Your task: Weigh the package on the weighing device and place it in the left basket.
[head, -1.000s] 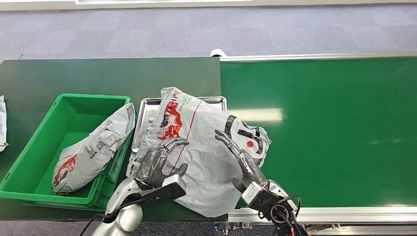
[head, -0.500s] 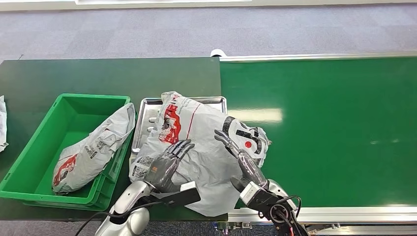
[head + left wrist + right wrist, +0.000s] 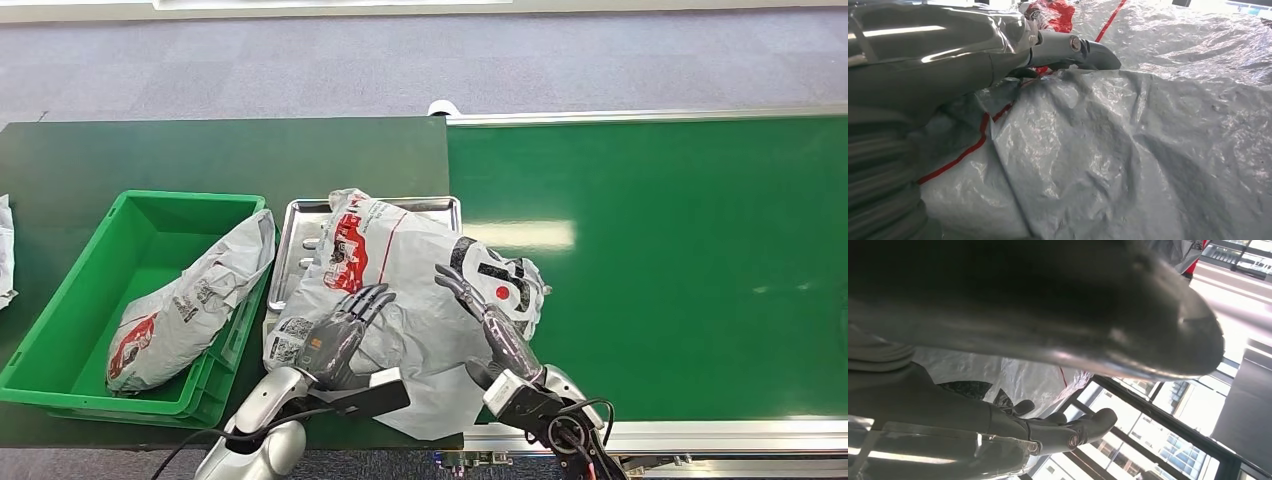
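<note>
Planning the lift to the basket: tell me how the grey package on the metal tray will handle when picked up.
The grey package looks like a crumpled plastic mailer, so probably floppy; it may sag between the left hand and right hand. Its glossy film may be slippery. It overhangs the metal tray, so unsupported edges could droop.

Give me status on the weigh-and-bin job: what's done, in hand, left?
Done: one package already lies in the green basket. In hand: the second grey package lies on the metal weighing tray, with the left hand and right hand against it on either side; whether they grip it, I can't tell. Left: lift it and move it into the basket.
</note>
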You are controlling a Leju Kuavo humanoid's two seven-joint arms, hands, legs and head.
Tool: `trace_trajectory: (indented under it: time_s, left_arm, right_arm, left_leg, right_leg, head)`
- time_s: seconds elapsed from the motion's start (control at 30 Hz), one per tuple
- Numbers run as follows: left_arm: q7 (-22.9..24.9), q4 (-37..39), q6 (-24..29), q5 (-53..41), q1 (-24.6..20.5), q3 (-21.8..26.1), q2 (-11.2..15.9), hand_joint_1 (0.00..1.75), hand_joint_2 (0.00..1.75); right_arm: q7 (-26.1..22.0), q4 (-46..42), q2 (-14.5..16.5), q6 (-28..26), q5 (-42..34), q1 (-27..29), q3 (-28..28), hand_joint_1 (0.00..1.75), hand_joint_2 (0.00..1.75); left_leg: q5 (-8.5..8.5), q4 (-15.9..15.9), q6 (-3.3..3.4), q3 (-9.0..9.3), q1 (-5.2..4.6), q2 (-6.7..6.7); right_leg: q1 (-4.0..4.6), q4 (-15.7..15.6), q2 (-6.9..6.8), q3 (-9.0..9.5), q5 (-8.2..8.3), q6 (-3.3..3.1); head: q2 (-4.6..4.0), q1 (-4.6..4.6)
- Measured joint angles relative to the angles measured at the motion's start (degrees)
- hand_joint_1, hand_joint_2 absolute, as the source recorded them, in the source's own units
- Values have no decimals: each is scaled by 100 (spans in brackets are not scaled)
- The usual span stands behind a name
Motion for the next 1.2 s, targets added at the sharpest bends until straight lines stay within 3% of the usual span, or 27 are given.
trace_trajectory:
  time_s: [0.03,0.07,0.17,0.27,0.8,0.9,1.07,1.2]
  left_arm:
    - [-16,4,-2,36,-1,7,-2,61,175]
    - [-37,8,-7,69,-3,14,-4,78,175]
    - [-75,14,-19,128,-20,47,-12,152,175]
    - [-100,15,7,150,-52,80,-23,174,175]
    - [-379,66,322,202,-161,95,-63,175,175]
    - [-642,47,725,418,-123,135,-71,175,175]
    - [-1343,-323,1870,915,55,277,-80,175,175]
    - [-1526,-633,2153,993,113,328,-80,175,175]
  right_arm:
    - [1,2,2,-7,20,0,0,0,0]
    - [2,5,3,-15,44,0,0,0,0]
    - [5,17,3,-40,91,-1,0,0,0]
    - [13,27,4,-67,121,0,1,0,0]
    - [53,33,5,-117,208,-2,2,0,0]
    - [58,33,5,-125,209,1,2,0,0]
    - [70,33,5,-153,210,13,2,0,0]
    - [76,33,7,-170,210,13,2,0,0]
  left_leg:
    - [0,0,0,0,0,0]
    - [0,0,0,0,0,0]
    - [0,0,0,0,0,0]
    - [0,0,0,1,0,-1]
    - [0,0,0,6,0,-1]
    - [0,0,0,6,0,1]
    - [0,0,0,2,0,-1]
    - [0,0,0,1,0,-3]
  right_leg:
    - [0,0,0,0,0,0]
    - [0,0,0,0,0,0]
    - [0,0,0,1,0,0]
    - [0,0,0,2,0,0]
    - [0,0,-1,7,0,0]
    - [0,0,0,6,0,0]
    - [0,0,-1,1,0,0]
    - [0,0,-2,1,-1,0]
  head:
    - [0,0]
    - [0,0]
    - [-1,0]
    - [0,0]
    - [0,-1]
    - [0,0]
    - [0,-1]
    - [0,0]
